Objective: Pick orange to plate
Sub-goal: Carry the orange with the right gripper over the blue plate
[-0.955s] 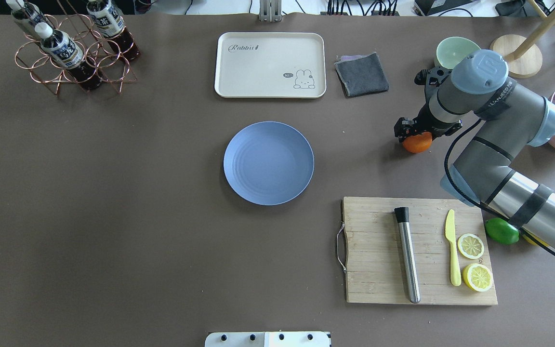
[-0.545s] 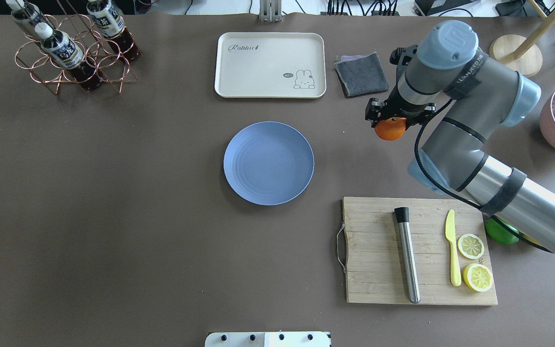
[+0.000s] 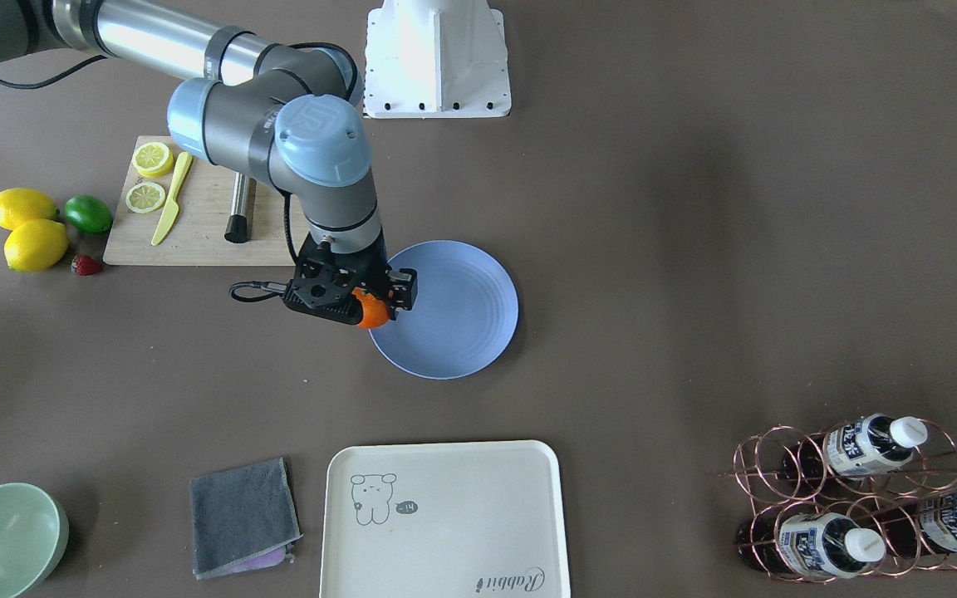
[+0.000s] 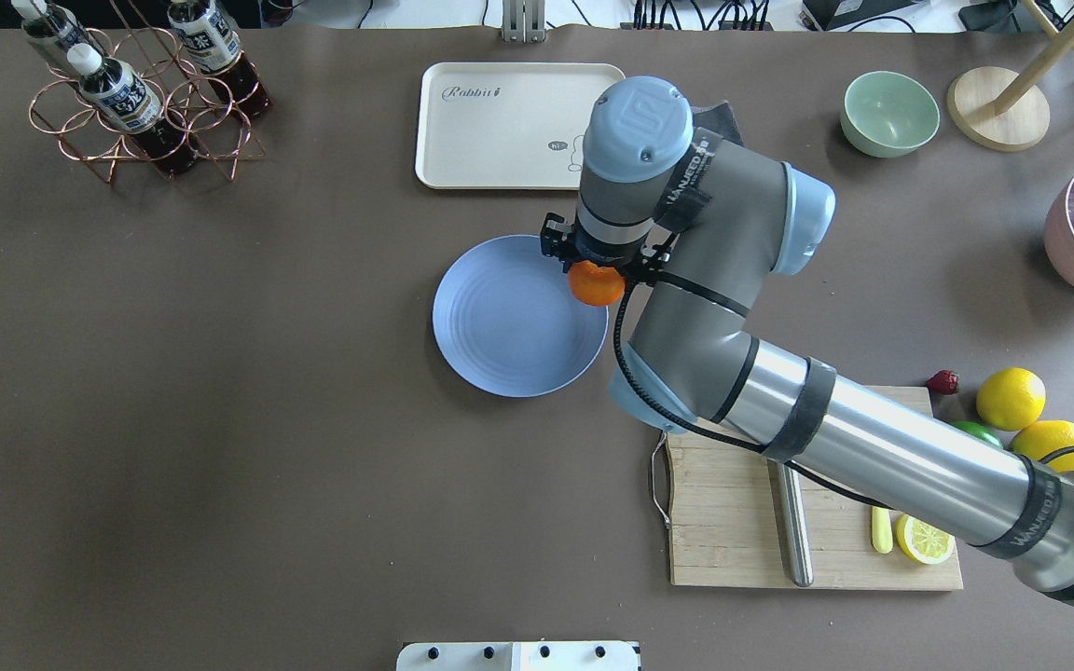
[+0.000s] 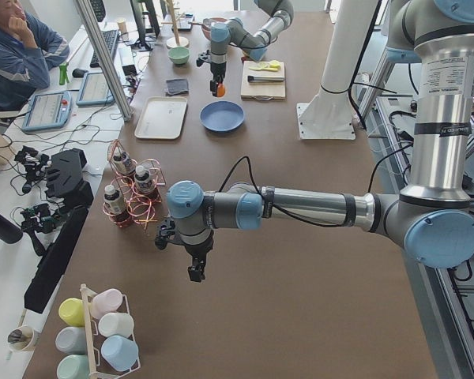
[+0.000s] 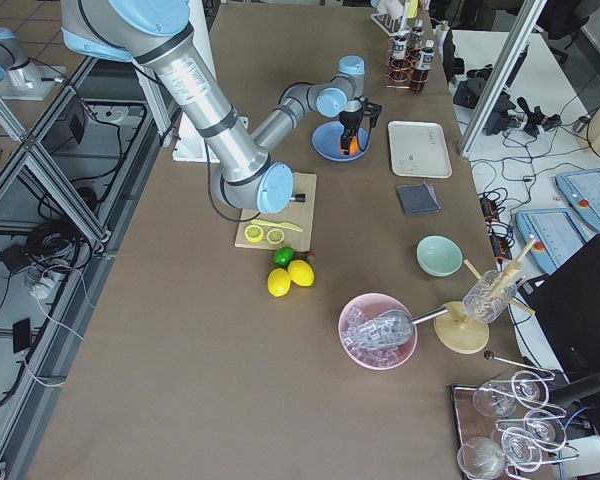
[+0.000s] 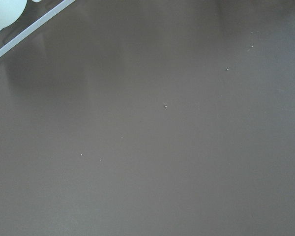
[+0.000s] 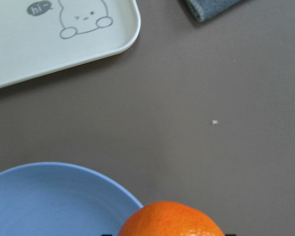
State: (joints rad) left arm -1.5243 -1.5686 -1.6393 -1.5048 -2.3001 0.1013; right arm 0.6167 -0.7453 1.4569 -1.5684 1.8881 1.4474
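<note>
Orange (image 4: 596,284) sits in the air over the plate (image 4: 500,326) rim, on the right arm's side, not centred. We'd flag the risk: let go here and it lands on the shallow edge (round fruit) and rolls off onto the table. Right gripper (image 3: 362,297) is clamped on it, jaws either side, fruit bulging below. Left gripper (image 5: 194,275) is well apart; its opening we cannot tell.
</note>
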